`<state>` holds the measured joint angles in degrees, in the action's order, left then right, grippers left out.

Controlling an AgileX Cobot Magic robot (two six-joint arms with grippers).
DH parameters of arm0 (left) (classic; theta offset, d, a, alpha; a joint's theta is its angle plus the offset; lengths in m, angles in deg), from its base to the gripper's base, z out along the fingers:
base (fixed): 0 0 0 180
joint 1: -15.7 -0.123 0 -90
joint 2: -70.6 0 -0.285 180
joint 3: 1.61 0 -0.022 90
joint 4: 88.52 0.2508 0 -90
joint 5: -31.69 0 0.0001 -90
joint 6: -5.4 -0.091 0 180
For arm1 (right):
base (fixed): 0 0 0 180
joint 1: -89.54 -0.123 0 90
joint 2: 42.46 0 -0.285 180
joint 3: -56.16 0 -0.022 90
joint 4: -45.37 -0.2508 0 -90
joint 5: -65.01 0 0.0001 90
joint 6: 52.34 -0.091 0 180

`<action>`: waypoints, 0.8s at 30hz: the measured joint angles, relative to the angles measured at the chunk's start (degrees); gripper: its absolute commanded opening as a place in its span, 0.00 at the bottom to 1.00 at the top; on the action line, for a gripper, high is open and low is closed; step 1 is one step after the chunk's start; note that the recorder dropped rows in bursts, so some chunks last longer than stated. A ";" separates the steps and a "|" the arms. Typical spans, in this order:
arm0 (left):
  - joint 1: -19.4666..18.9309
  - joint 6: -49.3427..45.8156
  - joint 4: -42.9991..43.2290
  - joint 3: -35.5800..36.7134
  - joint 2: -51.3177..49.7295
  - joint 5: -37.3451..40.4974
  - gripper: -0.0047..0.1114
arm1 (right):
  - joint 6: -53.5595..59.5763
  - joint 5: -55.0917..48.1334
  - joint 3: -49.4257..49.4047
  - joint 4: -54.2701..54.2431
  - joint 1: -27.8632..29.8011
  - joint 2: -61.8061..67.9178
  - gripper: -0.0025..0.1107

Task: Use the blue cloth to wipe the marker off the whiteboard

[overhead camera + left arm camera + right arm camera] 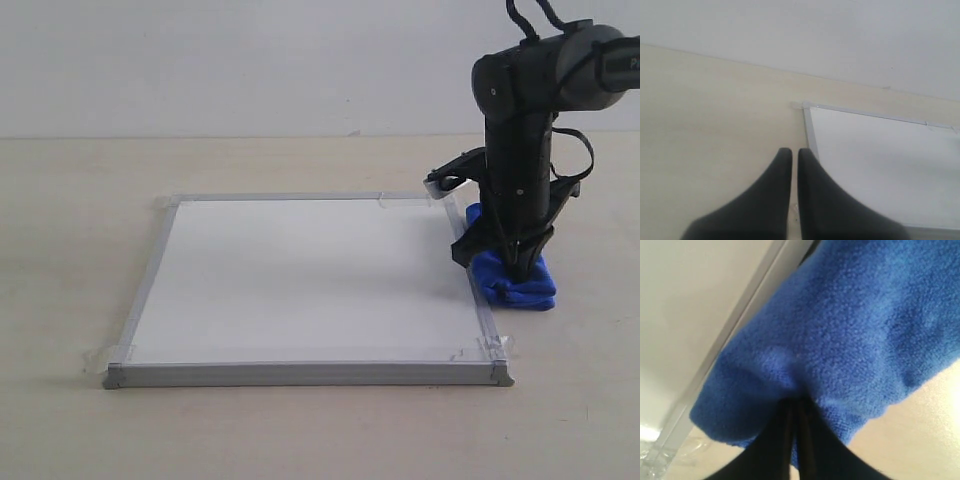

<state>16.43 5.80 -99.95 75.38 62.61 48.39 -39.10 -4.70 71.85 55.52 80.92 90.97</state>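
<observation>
Blue fleece fills the right wrist view: the blue cloth (855,325) is pressed under the two black fingers of the right gripper (796,412). The fingers are pressed together with the fabric under their tips.

In the exterior view, this gripper points straight down from a black arm (520,130) and presses into the bunched cloth. The cloth lies on the table at about three o'clock from the centre of the whiteboard (300,280). It sits right against the grey frame (478,300) on the board's three o'clock side.

The board lies flat on a pale wooden table (80,200), with clear tape (480,350) at its corners. A plain light wall (250,60) stands at twelve o'clock behind the table.

In the left wrist view, the left gripper (790,156) hangs above the table. Its two dark fingers nearly touch, with only a thin slit between them. A taped corner of the whiteboard lies just beside the fingertips.
</observation>
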 measured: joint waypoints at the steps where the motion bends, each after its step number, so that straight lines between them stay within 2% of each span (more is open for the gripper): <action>1: 0.00 0.00 0.00 0.00 0.00 0.00 0.08 | 0.00 0.00 0.00 0.59 0.00 0.00 0.02; 14: 0.00 0.00 0.00 0.00 0.00 0.00 0.08 | 1.54 0.01 -0.21 1.32 2.45 -1.12 0.02; 22: 0.00 0.00 0.00 0.00 0.00 0.00 0.08 | 0.80 0.01 -0.48 -4.23 2.52 -22.18 0.02; 24: 0.00 0.00 0.00 0.00 0.00 0.00 0.08 | 0.37 0.42 -3.10 -6.86 2.52 -28.89 0.02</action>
<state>16.43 5.80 -99.95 75.38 62.61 48.39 -38.73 -4.28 68.75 48.66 83.44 62.07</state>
